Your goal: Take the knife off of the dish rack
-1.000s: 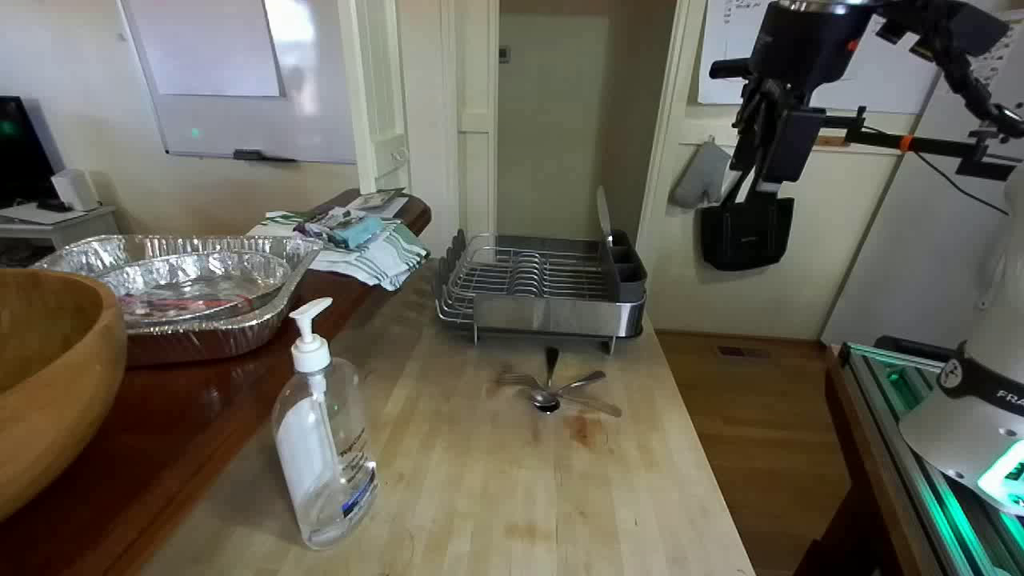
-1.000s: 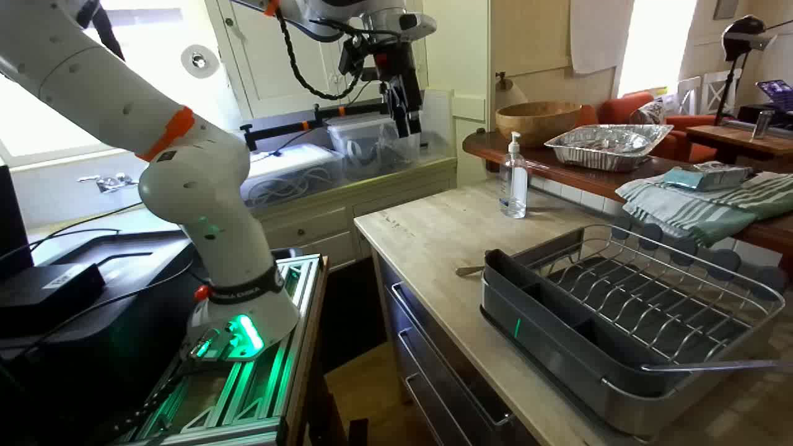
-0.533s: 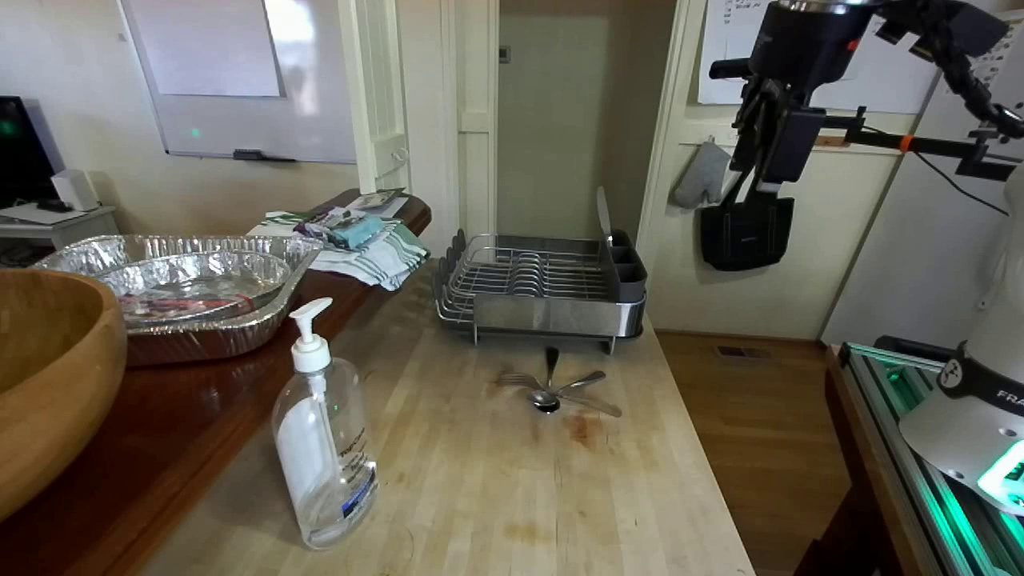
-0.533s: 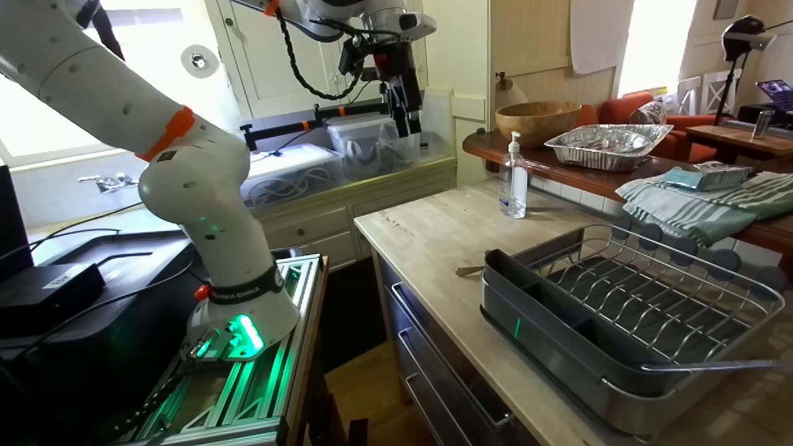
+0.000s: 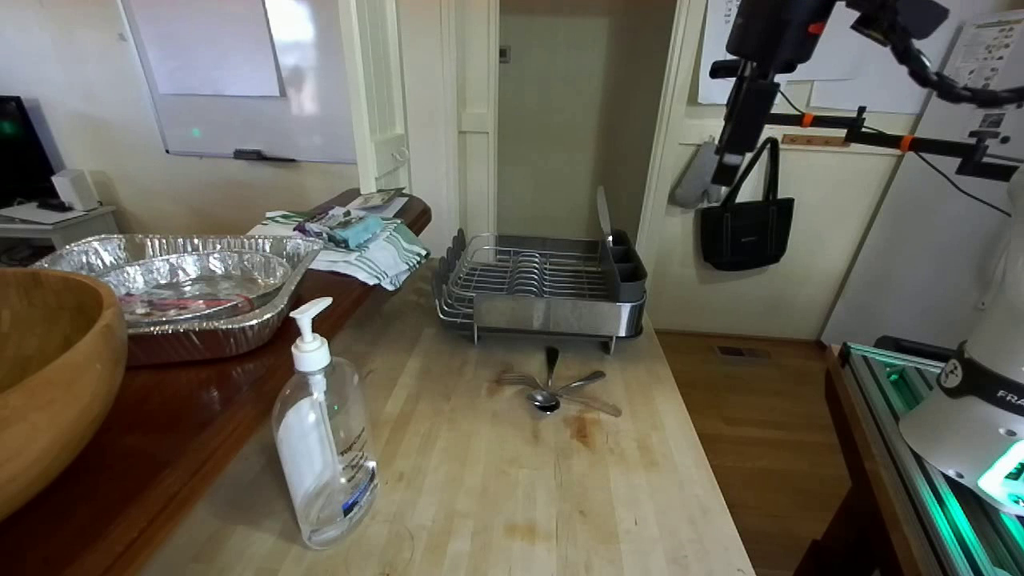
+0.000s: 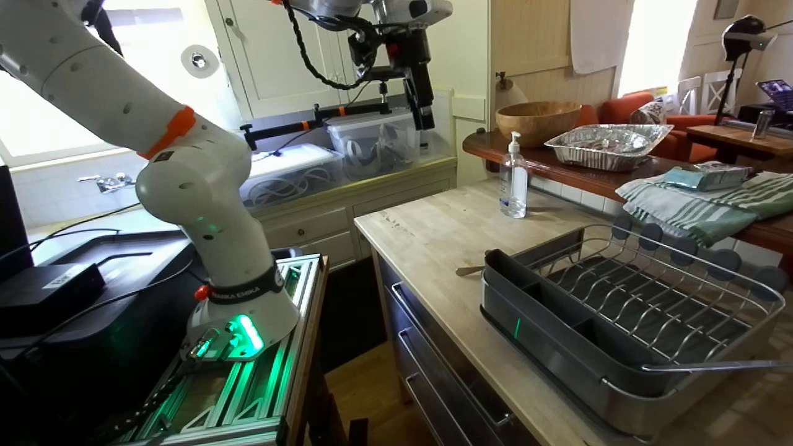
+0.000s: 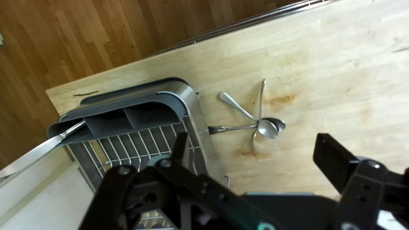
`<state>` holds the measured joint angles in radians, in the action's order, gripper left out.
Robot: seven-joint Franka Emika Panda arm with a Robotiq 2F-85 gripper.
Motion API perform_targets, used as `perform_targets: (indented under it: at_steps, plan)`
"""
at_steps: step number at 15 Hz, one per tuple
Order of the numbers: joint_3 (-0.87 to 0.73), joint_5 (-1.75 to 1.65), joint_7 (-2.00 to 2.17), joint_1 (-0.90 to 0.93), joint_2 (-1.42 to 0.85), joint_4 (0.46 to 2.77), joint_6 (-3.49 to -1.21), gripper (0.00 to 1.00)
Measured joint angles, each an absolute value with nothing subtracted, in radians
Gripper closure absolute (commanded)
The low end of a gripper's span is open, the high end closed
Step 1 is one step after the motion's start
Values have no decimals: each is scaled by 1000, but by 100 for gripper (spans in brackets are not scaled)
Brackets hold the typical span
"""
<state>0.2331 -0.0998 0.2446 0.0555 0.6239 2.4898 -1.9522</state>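
Note:
The dish rack (image 5: 552, 315) stands at the far end of the wooden counter in an exterior view; it also shows in an exterior view (image 6: 681, 291) and in the wrist view (image 7: 209, 148). The silvery knife (image 7: 41, 150) leans in the end slot of its grey cutlery holder, blade sticking out past the rack. It shows in both exterior views (image 5: 603, 212) (image 6: 712, 367); its lower end is hidden in the slot. My gripper (image 5: 726, 172) hangs high above the counter, far from the knife. In the wrist view the gripper (image 7: 252, 140) has its fingers wide apart with nothing between them.
Several pieces of cutlery (image 7: 267, 128) lie crossed on the counter (image 5: 512, 496) before the rack. A pump bottle (image 5: 326, 448) stands on the counter. A wooden bowl (image 5: 60, 384), foil trays (image 5: 212, 336) and towels (image 5: 376, 252) sit on the raised brown ledge.
My gripper has turned and tilted, so its fingers now overlap in both exterior views. It has moved slightly left in one view and right in the other. The knife and rack have not moved.

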Motion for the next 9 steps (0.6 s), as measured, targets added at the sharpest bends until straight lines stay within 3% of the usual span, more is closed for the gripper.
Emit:
perform_targets:
  at_steps: [9]
  plan:
    - [37,-75,320,-93,443,2377,-2230,0]
